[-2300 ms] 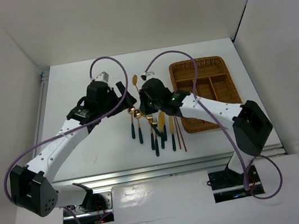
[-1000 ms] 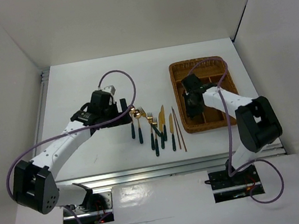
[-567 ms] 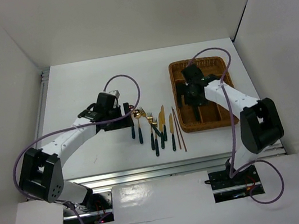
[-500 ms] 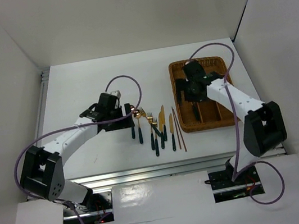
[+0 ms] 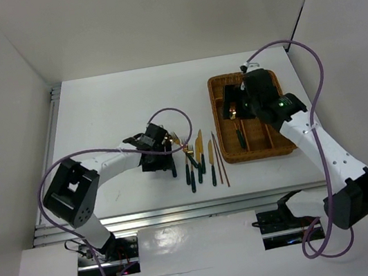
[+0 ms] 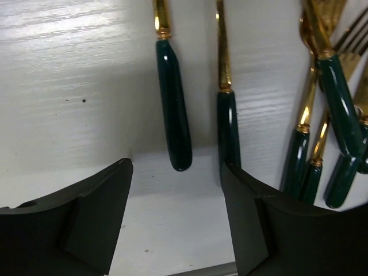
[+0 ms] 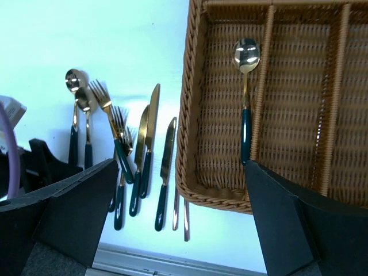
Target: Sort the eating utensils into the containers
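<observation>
Two dark-handled gold spoons point(image 6: 174, 115) lie at the left end of the row of eating utensils on the table. My left gripper point(image 6: 175, 218) is low over them and open: one handle tip lies just ahead of the gap, the other spoon handle point(image 6: 228, 126) runs beside the right finger point(image 6: 259, 230). In the top view the left gripper point(image 5: 162, 161) sits at those spoons. My right gripper point(image 5: 235, 105) hangs open and empty over the wicker tray point(image 5: 260, 156). One spoon point(image 7: 246, 115) lies in the tray's left compartment against a divider.
Right of the spoons lie forks point(image 7: 115, 132), three knives point(image 7: 146, 138) and a pair of brown chopsticks point(image 7: 181, 213) close to the tray's left wall point(image 7: 190, 115). The table's metal front edge point(image 5: 182, 212) runs just below the row.
My right gripper let a spoon go into the tray and rose clear of it. My left gripper moved down onto the two spoons, its jaws narrowing somewhat.
</observation>
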Controlling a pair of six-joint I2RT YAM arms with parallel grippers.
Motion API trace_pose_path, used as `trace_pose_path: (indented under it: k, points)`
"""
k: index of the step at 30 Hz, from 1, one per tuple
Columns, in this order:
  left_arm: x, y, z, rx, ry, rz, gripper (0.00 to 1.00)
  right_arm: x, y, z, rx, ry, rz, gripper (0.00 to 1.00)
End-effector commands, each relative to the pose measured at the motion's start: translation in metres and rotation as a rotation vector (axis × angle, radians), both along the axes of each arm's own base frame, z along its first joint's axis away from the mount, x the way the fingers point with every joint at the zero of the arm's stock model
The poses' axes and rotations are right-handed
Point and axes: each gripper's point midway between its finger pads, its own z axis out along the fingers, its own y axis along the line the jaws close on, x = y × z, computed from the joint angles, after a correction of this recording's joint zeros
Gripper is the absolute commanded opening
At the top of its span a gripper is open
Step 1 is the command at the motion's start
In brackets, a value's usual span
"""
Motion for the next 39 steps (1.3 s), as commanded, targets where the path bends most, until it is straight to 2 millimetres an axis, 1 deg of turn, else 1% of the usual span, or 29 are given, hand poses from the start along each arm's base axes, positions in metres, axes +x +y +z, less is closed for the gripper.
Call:
trace_pose_path:
  k: [1,2,3,4,6,7,8,9,10,11,13,14,16,18,19,21,24,25,26,28,29,31,32,33,35,36,37,38,39]
  points:
    - [0.022,0.001,0.007,0.032,-0.062,0.062,0.76,-0.009,0.007,-0.005,0.025,0.027,0.031,0.99]
    - [0.024,0.001,0.008,0.043,-0.061,0.066,0.75,-0.011,0.007,-0.01,0.021,0.038,0.031,0.99]
    - [0.026,0.002,0.01,0.05,-0.066,0.07,0.73,-0.012,0.009,-0.008,0.035,0.027,0.043,0.99]
    - [0.028,0.001,0.008,0.053,-0.062,0.07,0.73,-0.013,0.013,-0.008,0.047,0.032,0.058,0.99]
    - [0.036,0.0,0.013,0.066,-0.081,0.07,0.72,-0.016,0.016,-0.009,0.066,0.023,0.078,0.99]
    - [0.038,-0.001,0.012,0.068,-0.079,0.07,0.71,-0.015,0.021,-0.007,0.085,0.016,0.097,0.99]
    - [0.04,-0.003,0.01,0.073,-0.078,0.062,0.71,-0.017,0.022,-0.012,0.087,0.029,0.104,0.99]
    - [0.044,-0.006,0.015,0.064,-0.09,0.063,0.69,-0.017,0.023,-0.014,0.094,0.03,0.099,0.99]
    - [0.044,-0.003,0.009,0.081,-0.084,0.066,0.68,-0.017,0.024,-0.014,0.1,0.033,0.107,0.99]
    - [0.047,-0.003,0.009,0.088,-0.088,0.07,0.65,-0.017,0.024,-0.014,0.1,0.033,0.107,0.99]
    - [0.047,-0.001,0.0,0.113,-0.069,0.072,0.65,-0.019,0.027,-0.014,0.1,0.033,0.116,0.99]
    - [0.046,0.0,-0.005,0.127,-0.051,0.071,0.63,-0.019,0.025,-0.015,0.091,0.039,0.107,0.99]
    - [0.044,0.002,-0.006,0.138,-0.045,0.082,0.61,-0.019,0.023,-0.015,0.085,0.037,0.1,0.99]
    - [0.036,0.008,-0.017,0.159,-0.017,0.079,0.58,-0.019,0.023,-0.015,0.085,0.037,0.1,0.99]
    - [0.036,0.008,-0.017,0.155,-0.016,0.089,0.58,-0.02,0.023,-0.012,0.088,0.028,0.101,0.99]
    - [0.033,0.01,-0.02,0.161,-0.007,0.089,0.54,-0.02,0.023,-0.012,0.088,0.028,0.101,0.99]
    - [0.032,0.011,-0.024,0.169,0.002,0.088,0.36,-0.019,0.022,-0.012,0.097,0.03,0.078,0.99]
    - [0.031,0.011,-0.027,0.175,0.01,0.087,0.28,-0.019,0.02,-0.01,0.095,0.019,0.071,0.99]
    - [0.031,0.011,-0.027,0.175,0.01,0.087,0.18,-0.017,0.016,-0.01,0.089,0.015,0.043,0.99]
    - [0.032,0.015,-0.03,0.18,0.018,0.096,0.06,-0.018,0.011,-0.009,0.088,0.015,0.005,0.99]
    - [0.031,0.013,-0.03,0.172,0.024,0.092,0.01,-0.017,0.006,-0.01,0.073,0.017,-0.026,0.99]
    - [0.03,0.015,-0.031,0.181,0.027,0.103,0.0,-0.017,0.0,-0.006,0.069,-0.001,-0.057,0.99]
    - [0.029,0.016,-0.027,0.18,0.026,0.103,0.0,-0.018,-0.005,-0.012,0.056,0.012,-0.088,0.99]
    - [0.033,0.019,-0.02,0.179,0.011,0.116,0.0,-0.019,-0.007,-0.013,0.045,0.017,-0.098,0.99]
    - [0.04,0.022,0.002,0.155,-0.034,0.136,0.0,-0.02,-0.011,-0.015,0.048,0.024,-0.129,0.99]
    - [0.037,0.024,0.009,0.154,-0.035,0.136,0.0,-0.019,-0.013,-0.014,0.041,0.021,-0.138,0.99]
    - [0.044,0.022,0.025,0.142,-0.073,0.135,0.0,-0.02,-0.013,-0.018,0.045,0.03,-0.145,0.99]
    - [0.047,0.02,0.047,0.113,-0.118,0.131,0.0,-0.02,-0.013,-0.018,0.045,0.03,-0.145,0.99]
    - [0.049,0.019,0.06,0.095,-0.141,0.133,0.0,-0.021,-0.013,-0.022,0.048,0.041,-0.152,0.99]
